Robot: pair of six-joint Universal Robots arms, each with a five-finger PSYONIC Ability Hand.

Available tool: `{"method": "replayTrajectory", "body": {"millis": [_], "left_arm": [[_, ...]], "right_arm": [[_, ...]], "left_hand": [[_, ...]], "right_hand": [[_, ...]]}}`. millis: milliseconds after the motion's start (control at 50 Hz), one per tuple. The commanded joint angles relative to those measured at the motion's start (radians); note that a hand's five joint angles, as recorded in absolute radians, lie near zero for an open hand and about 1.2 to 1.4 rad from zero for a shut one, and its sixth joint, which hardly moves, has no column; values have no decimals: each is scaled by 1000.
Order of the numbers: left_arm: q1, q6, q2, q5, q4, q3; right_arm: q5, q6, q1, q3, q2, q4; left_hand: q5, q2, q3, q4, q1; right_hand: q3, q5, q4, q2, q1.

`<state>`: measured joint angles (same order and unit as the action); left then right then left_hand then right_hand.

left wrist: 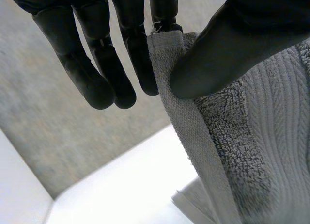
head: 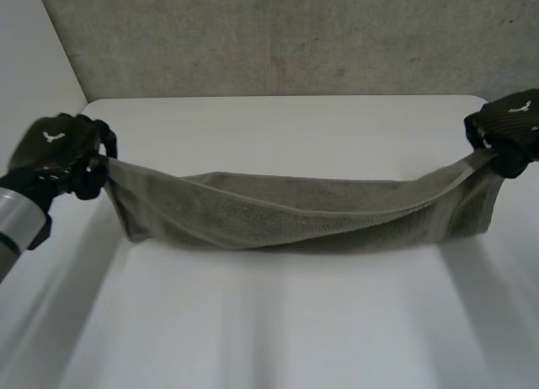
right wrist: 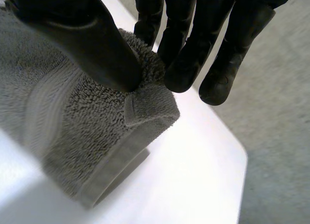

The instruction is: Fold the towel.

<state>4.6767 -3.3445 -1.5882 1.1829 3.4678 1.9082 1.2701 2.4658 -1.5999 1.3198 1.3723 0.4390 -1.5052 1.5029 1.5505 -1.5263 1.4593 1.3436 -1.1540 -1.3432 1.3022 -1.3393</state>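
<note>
A grey towel (head: 295,212) hangs stretched between my two hands above the white table (head: 278,322), sagging in the middle, its lower fold resting on the table. My left hand (head: 63,153) pinches the towel's left end; in the left wrist view the thumb (left wrist: 227,49) presses the towel's (left wrist: 252,151) edge against the fingers (left wrist: 140,64). My right hand (head: 509,132) pinches the right end; in the right wrist view the thumb (right wrist: 92,44) and fingers (right wrist: 184,64) clamp a corner of the towel (right wrist: 87,122).
The table's far edge (head: 286,97) meets a grey wall (head: 286,35). Bare table surface lies in front of the towel. The table's rounded far right corner (right wrist: 240,156) sits beyond my right hand.
</note>
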Motion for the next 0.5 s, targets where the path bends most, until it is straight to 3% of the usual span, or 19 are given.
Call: {"method": "replayTrajectory", "body": {"millis": [20, 160, 260, 360, 500], "left_arm": [[-73, -35, -269, 49, -9, -185], [-133, -46, -447, 161, -10, -357], [-155, -46, -585, 245, -9, -503], [-176, -49, -663, 302, -4, -590], [-194, -78, -734, 311, -1, -653]], "right_arm": [[18, -28, -6, -132, -214, -3], [26, 2, -21, -228, -357, -75], [93, 44, -58, -232, -435, -293], [133, 41, -71, -246, -496, -344], [135, 41, -72, -284, -567, -347]], "left_hand": [[283, -107, -154, 130, -63], [283, -107, -154, 130, -63], [283, -107, -154, 130, -63], [283, -107, -154, 130, -63], [283, -107, -154, 130, -63]], "right_hand": [[53, -68, -53, 94, -57], [53, -68, -53, 94, -57], [53, -68, -53, 94, -57], [53, -68, -53, 94, -57], [53, -68, -53, 94, -57]]}}
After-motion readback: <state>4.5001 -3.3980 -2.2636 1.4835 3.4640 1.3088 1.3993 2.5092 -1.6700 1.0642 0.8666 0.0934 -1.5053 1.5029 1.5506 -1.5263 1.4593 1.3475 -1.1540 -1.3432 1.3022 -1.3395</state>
